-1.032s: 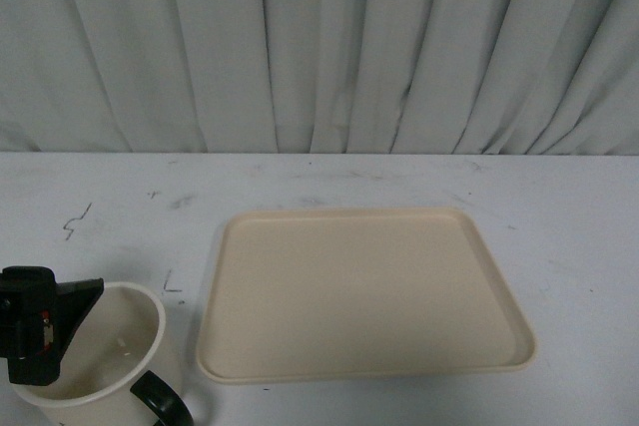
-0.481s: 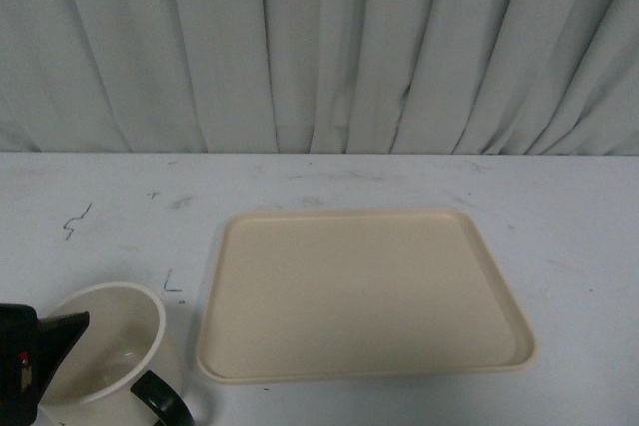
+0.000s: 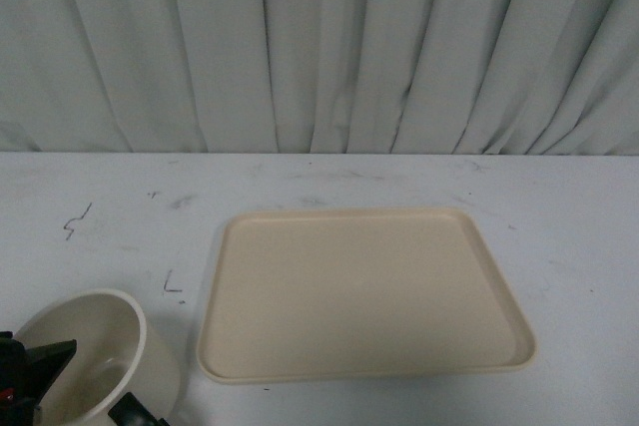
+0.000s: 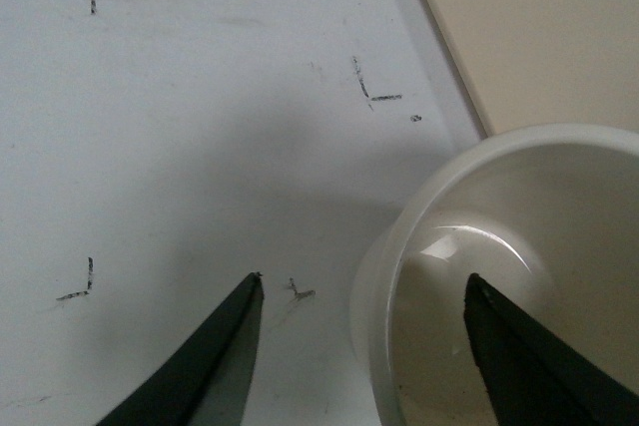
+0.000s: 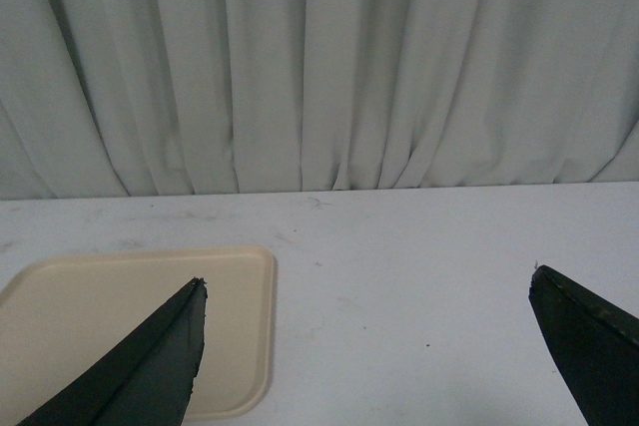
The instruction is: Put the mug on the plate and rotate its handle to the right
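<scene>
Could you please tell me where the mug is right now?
In the front view the mug sits at the lower left on the table, just left of the plate and not on it, with the open left gripper straddling its rim.

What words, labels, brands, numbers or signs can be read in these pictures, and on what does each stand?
No readable text in any view.
table: only black pen marks, a zigzag and an L-shaped corner mark; these are scribbles, not words.
mug: no print on the part that shows.
plate: plain, no label.
</scene>
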`<state>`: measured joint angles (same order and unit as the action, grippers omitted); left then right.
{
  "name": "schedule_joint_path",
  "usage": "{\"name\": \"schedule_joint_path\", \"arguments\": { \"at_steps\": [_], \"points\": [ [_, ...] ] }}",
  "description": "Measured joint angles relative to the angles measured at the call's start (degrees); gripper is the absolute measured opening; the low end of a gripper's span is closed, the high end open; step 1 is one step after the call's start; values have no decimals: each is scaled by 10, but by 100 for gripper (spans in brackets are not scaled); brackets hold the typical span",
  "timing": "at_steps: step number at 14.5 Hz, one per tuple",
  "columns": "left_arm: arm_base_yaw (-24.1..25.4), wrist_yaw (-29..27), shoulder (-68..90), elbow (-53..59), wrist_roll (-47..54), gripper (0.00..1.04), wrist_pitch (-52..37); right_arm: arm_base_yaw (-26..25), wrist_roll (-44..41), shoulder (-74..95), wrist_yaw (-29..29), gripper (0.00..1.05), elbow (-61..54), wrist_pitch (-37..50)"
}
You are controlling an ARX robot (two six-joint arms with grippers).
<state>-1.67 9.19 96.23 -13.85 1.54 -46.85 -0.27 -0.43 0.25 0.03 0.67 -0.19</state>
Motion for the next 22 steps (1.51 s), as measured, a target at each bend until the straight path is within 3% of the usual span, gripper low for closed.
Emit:
{"name": "schedule_joint_path", "arguments": {
  "at_steps": [2,5,10,13,16,18,21,22],
  "points": [
    [-9,-3,1,3,0,32,2,0,0,0,0,98,0,0],
    [-9,1,-15,-5,-13,4,16,0,0,0,0,98,0,0],
    [-3,12,-43,-19,-58,3,18,0,0,0,0,98,0,0],
    [-7,21,-95,-40,-92,3,70,0,0,0,0,98,0,0],
    [-136,-60,-112,-125,-146,3,145,0,0,0,0,98,0,0],
    [-229,-150,-69,-192,-182,3,185,0,0,0,0,98,0,0],
    [-312,-227,17,-294,-234,3,243,0,0,0,0,98,0,0],
    [-316,-235,38,-321,-245,3,249,0,0,0,0,98,0,0]
  ]
}}
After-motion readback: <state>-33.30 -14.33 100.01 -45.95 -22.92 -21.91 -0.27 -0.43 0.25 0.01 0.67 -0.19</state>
